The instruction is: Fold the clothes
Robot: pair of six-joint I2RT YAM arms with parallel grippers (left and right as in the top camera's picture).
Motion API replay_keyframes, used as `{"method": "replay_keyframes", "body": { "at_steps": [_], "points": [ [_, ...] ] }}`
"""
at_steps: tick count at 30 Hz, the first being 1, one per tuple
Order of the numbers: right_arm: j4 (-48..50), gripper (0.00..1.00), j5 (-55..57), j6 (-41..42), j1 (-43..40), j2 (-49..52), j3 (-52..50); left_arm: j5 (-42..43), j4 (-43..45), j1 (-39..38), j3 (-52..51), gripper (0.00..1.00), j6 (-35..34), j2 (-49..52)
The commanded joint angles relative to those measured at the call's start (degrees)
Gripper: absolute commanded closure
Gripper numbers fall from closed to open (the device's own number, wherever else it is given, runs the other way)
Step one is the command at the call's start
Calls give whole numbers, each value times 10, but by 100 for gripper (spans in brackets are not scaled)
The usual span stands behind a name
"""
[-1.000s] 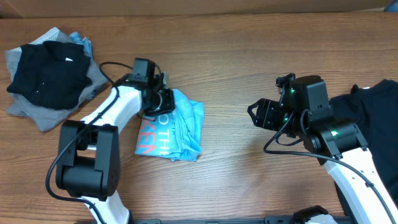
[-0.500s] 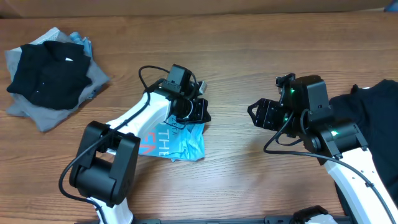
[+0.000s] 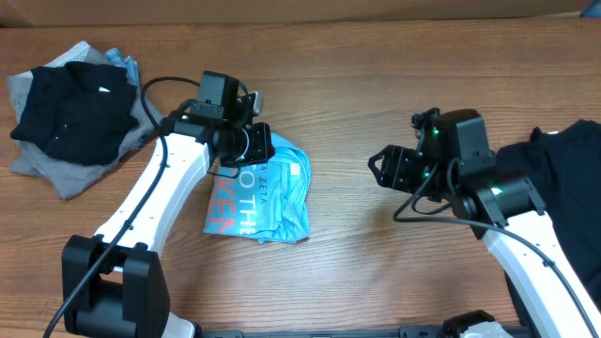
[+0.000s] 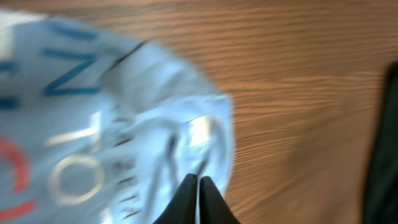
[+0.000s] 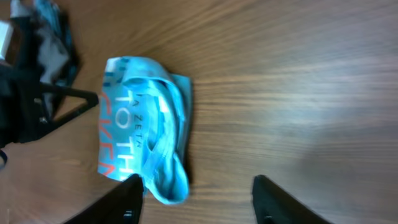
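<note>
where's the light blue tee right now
In the overhead view the light blue tee lies left of centre, partly under the left gripper, right of the black-and-grey pile.

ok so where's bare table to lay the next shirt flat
Bare table lies between the light blue tee and the right pincer, and along the far edge. Crowded: the black and grey pile far left, black garment right.

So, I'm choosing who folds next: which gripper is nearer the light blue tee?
Left. The left gripper sits at the top edge of the light blue tee; the right gripper hangs apart, off to its right.
</note>
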Motion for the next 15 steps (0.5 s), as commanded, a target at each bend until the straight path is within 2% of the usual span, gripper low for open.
{"method": "replay_keyframes", "body": {
  "at_steps": [1, 8, 15],
  "points": [
    [31, 48, -52, -3, 17, 35, 3, -83, -26, 0, 4, 95, 17, 1],
    [46, 44, -56, -3, 46, 67, 3, -194, -10, 0, 3, 96, -16, 23],
    [19, 44, -56, -3, 46, 57, 3, -178, 76, -3, 3, 96, -26, 96]
  ]
}}
